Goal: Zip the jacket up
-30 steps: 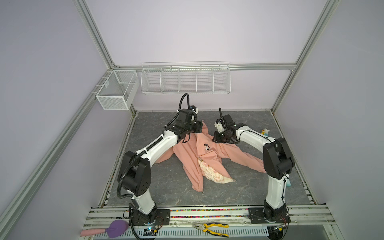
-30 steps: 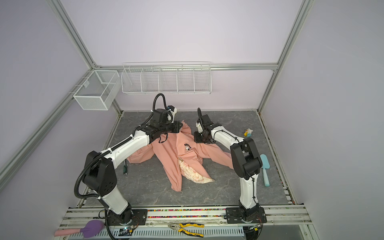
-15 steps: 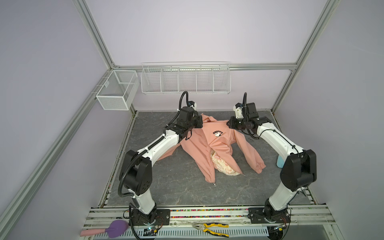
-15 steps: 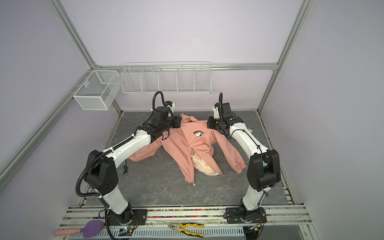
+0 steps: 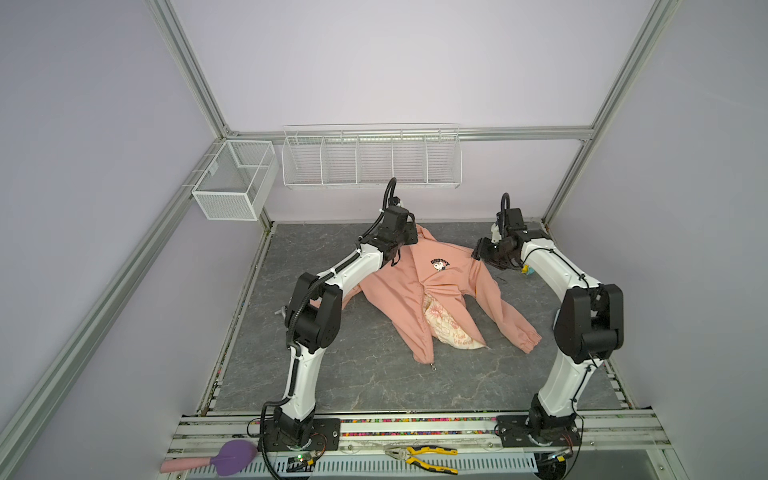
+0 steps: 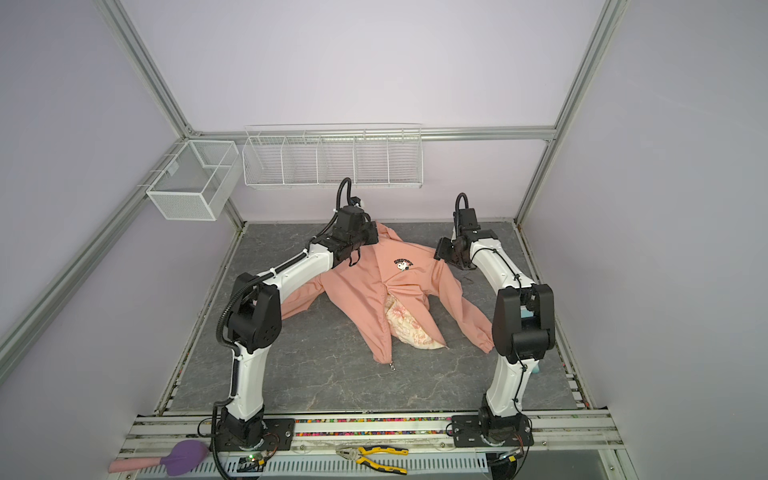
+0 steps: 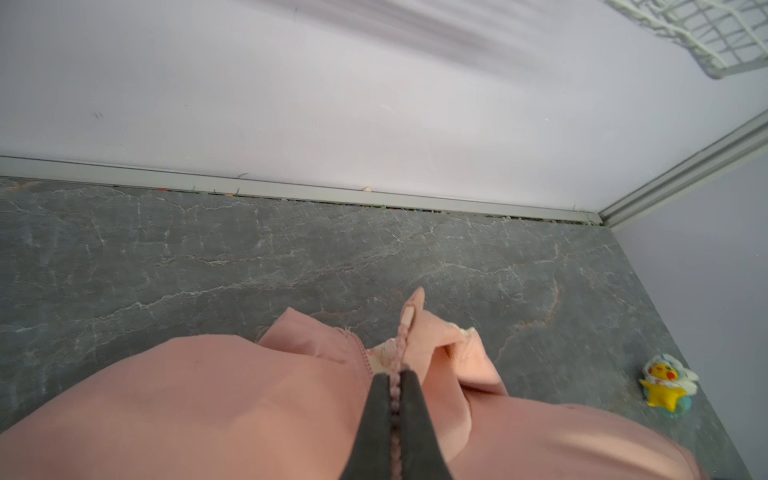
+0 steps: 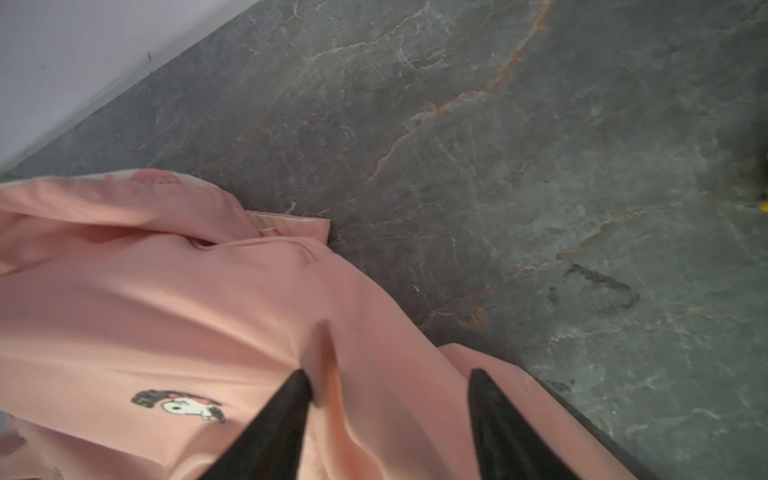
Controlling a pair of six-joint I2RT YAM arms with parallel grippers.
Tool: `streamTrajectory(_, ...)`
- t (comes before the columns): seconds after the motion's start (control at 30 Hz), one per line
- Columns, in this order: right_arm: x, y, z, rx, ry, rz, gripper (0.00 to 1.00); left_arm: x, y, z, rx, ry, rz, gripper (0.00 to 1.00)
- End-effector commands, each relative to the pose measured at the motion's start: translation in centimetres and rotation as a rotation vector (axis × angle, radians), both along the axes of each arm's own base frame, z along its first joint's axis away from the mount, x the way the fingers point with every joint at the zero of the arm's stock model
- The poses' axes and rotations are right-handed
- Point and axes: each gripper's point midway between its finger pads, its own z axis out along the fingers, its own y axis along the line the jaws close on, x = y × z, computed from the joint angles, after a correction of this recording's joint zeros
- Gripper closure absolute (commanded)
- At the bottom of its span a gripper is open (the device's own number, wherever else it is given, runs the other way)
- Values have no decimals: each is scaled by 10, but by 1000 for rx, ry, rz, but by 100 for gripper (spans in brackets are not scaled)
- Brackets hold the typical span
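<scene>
Left gripper [image 7: 397,395]: clenched. Jaws are pressed together on the zipper tape [image 7: 402,336] at the collar edge, with pink teeth showing between the fingers [image 7: 417,415].

Right gripper [image 8: 390,376]: released, jaws spread wide over the shoulder cloth. One fingertip [image 8: 301,384] sits against a raised fold; whether it presses the fold cannot be told. Nothing is held.

The jacket [image 5: 440,291] lies front-up on the grey marbled table [image 5: 332,374], centre toward 12 o'clock in both top views. The collar is at 12 and the hem at 6, and the sleeves run out to 4 and 8. The left gripper is at the garment's 11, the right at its 2.

The lower front gapes, showing the cream lining [image 5: 446,328]. The zipper pull [image 5: 433,366] hangs at the hem.

Writing: the chest patch [image 8: 183,405] has a cartoon dog under black letters, too blurred to read. The pink script on the lining is also illegible.
</scene>
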Motion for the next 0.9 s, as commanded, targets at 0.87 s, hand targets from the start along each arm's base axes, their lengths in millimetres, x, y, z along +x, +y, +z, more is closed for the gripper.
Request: streamTrajectory(0.87,-225,35,-68,-433,173,328,33,12,-5,15,27,-17,26,100)
